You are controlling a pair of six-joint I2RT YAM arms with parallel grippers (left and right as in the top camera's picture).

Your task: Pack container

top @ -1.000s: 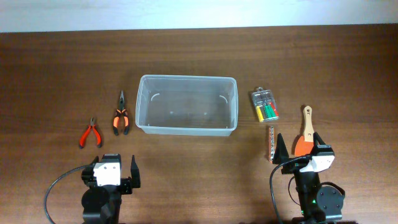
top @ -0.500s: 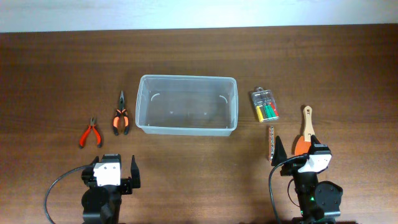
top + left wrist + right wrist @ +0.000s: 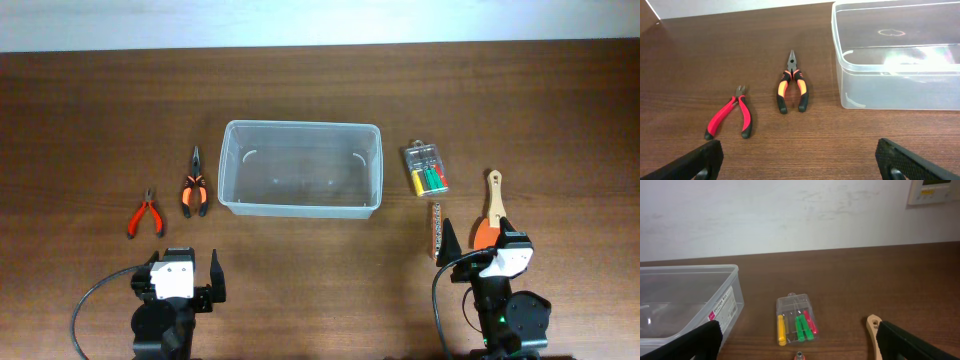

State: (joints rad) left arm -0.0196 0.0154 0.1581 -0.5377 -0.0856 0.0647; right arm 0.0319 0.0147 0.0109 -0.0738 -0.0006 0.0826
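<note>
A clear plastic container [image 3: 300, 168] stands empty at the table's middle; it also shows in the left wrist view [image 3: 900, 55] and the right wrist view [image 3: 685, 305]. Left of it lie orange-handled long-nose pliers [image 3: 194, 192] [image 3: 792, 90] and red-handled cutters [image 3: 146, 214] [image 3: 730, 118]. Right of it lie a clear case of yellow, green and red bits [image 3: 426, 169] [image 3: 795, 319], a narrow tool with an orange part [image 3: 436, 230] [image 3: 799, 355] and a wooden-handled brush [image 3: 491, 212] [image 3: 874, 330]. My left gripper [image 3: 180, 275] [image 3: 799, 162] and my right gripper [image 3: 483, 245] [image 3: 797, 340] are open and empty near the front edge.
A white wall [image 3: 790, 215] runs behind the far table edge, with a wall panel [image 3: 935, 190] at the upper right. Bare dark wood [image 3: 330, 280] lies between the two arms in front of the container.
The right gripper has come down slightly. Nothing on the table has moved.
</note>
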